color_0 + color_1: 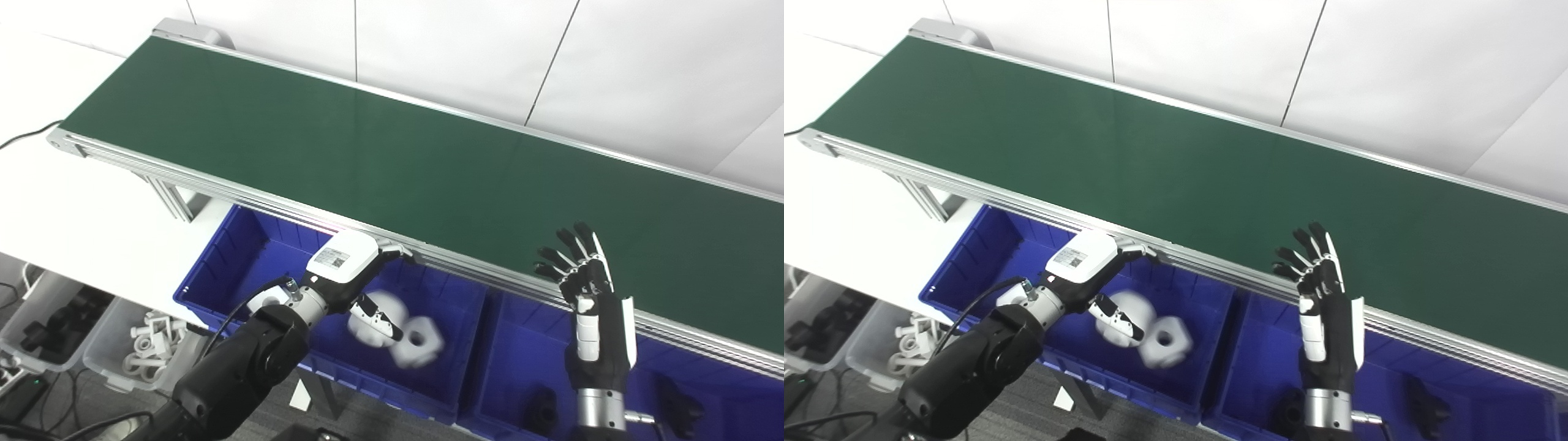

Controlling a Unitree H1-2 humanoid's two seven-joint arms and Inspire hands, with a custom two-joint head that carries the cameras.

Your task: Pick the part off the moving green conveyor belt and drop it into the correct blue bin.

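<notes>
The green conveyor belt (pixel 367 147) runs from far left to near right and carries no part. My left hand (pixel 346 269) hovers open over the left blue bin (pixel 214 257), its fingers reaching toward the belt's near rail. Just below it in that bin are two white parts: a rounded one (pixel 392 305) and a blurred one with a hole (pixel 421 344). My right hand (pixel 591 306) stands upright and open with fingers spread, holding nothing, over the right blue bin (pixel 514 343) by the rail.
Black parts (pixel 542 407) (pixel 680 407) lie in the right blue bin. Two clear tubs stand on the floor at bottom left, one with black pieces (pixel 52 324), one with white pieces (pixel 147 349). A white table (pixel 73 208) lies left of the bins.
</notes>
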